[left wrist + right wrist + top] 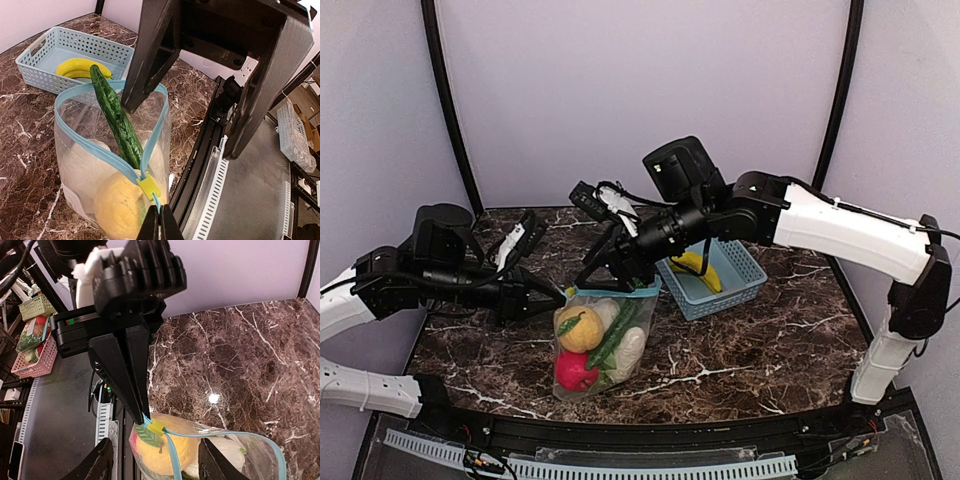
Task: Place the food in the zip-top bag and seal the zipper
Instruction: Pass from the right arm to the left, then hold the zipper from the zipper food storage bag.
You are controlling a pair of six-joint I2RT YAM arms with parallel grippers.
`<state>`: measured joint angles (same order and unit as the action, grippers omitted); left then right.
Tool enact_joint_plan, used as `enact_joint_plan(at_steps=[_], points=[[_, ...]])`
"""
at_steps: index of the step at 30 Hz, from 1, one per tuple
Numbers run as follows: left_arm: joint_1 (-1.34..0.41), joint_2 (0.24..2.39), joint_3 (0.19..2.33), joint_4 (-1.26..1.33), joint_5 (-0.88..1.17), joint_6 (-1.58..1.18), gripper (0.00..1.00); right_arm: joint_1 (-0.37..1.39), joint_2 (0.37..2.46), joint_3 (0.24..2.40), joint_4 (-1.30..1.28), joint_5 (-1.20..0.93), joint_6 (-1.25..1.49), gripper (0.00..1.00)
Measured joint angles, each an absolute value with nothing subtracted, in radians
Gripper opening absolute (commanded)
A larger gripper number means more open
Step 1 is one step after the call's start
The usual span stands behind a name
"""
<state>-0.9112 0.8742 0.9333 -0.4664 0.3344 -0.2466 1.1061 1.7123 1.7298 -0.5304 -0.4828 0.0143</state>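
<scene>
While left jaws clamp the zipper (95, 148), right jaws stand spread — above the zip-top bag (620, 372).

A dark marble-patterned counter (770, 350) with white veins is enclosed by pale lilac walls (640, 90) behind it and at both sides. Black posts (445, 100) rise at the counter's back corners, and a small glare (214, 398) of light shines on its top.

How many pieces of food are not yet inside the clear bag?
1: the banana lies in the blue basket, outside the bag. The right arm covers part of the table, so another piece may be hidden.
</scene>
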Motion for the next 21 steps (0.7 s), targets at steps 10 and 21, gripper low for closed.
enact_joint_plan(at_steps=[10,21], points=[[-0.907,0.879,0.928,-0.452,0.371,-0.243,0.01,1.092,1.765,1.736,-0.501,-0.619,-0.037,0.59],[-0.907,0.878,0.913,-0.441,0.404,-0.244,0.01,1.066,1.81,1.736,-0.466,-0.76,-0.068,0.49]])
